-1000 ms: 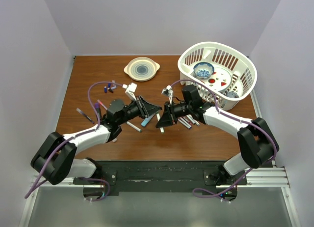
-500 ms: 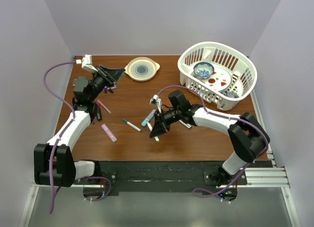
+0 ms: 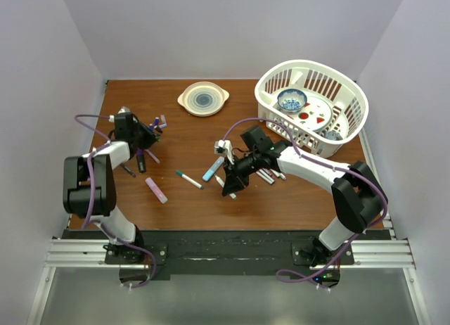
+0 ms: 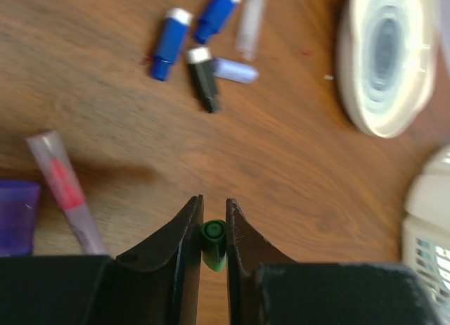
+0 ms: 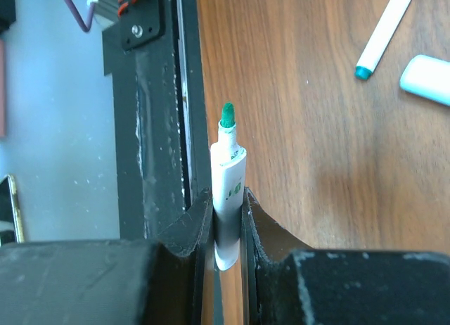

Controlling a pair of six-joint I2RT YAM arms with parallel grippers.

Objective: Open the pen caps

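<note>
- The green cap point(image 4: 212, 235) is clenched between the left fingers point(image 4: 172, 244), with one round end turned towards the wrist camera. Whether it touches the worktop point(image 3: 295, 191) cannot be told.
- From above, the left fingers are found at about 10 o'clock on the worktop, close to its left edge and just beside a cluster of loose caps.
- In the left wrist view that cluster is seen at 12 o'clock from the fingers. Two blue caps point(image 4: 171, 43) lie side by side, a black cap point(image 4: 204, 82) touches a lilac cap point(image 4: 235, 70), and a clear cap point(image 4: 251, 19) lies just beside the blue pair.
- A pink marker point(image 4: 65, 191) is laid at 9 o'clock from the fingers, well apart from the cluster.
- A white pen barrel point(image 5: 228, 188) is grasped by the right fingers point(image 5: 190, 233). Its green tip point(image 5: 227, 115) is bare and projects past them.
- From above, the right fingers are placed near the worktop's middle, slightly towards 6 o'clock, and tilted.
- In the right wrist view a teal-tipped pen point(image 5: 385, 33) and a pale blue piece point(image 5: 427, 79) are seen at 1 to 2 o'clock, lying on the wood near each other but apart.
- A round dish point(image 3: 203, 98) is set at 12 o'clock on the worktop and a white basket point(image 3: 336, 82) at 2 o'clock. A blue-patterned bowl point(image 3: 291, 98) is held in the basket.
</note>
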